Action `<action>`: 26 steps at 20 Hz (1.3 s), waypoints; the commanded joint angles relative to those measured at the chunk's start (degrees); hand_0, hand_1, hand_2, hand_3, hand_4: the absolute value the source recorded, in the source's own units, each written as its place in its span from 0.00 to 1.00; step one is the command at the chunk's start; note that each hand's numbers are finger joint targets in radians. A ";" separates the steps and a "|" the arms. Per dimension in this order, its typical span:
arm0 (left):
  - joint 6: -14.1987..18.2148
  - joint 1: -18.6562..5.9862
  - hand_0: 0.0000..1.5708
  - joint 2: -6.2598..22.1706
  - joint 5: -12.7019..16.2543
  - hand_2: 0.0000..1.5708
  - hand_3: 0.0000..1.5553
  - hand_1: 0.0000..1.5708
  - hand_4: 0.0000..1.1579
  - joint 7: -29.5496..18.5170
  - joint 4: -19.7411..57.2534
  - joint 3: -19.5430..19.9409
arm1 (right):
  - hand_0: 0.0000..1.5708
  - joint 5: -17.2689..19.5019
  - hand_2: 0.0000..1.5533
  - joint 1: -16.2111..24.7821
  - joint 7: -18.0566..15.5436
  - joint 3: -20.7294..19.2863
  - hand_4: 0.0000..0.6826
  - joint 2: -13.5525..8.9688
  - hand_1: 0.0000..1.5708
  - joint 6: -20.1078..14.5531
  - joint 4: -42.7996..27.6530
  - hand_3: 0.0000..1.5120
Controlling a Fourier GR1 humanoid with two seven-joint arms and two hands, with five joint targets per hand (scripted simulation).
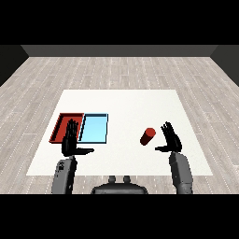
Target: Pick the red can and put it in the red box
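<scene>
Red can point(147, 136) stands just left of open right hand point(171, 139).

You have the table point(126, 100) stretching ahead of you, with two trays lying side by side on its left half, touching along one edge. The outer tray point(59, 122) sits furthest left; the inner tray point(94, 128) lies just to its right, nearer the table's middle. Your left hand point(70, 140) is over the near end of the outer tray, partly covering it. On the right half of the table stands the can point(147, 136), upright, well apart from both trays. Your right hand point(171, 138) is just to the right of the can, with a small gap between them.
</scene>
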 commanded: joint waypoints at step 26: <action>-2.50 0.71 0.00 0.48 2.40 0.00 0.00 0.00 0.00 -0.96 0.92 0.40 | 0.00 -1.23 0.00 -9.47 -0.08 2.62 0.00 1.38 0.00 -4.48 13.58 0.00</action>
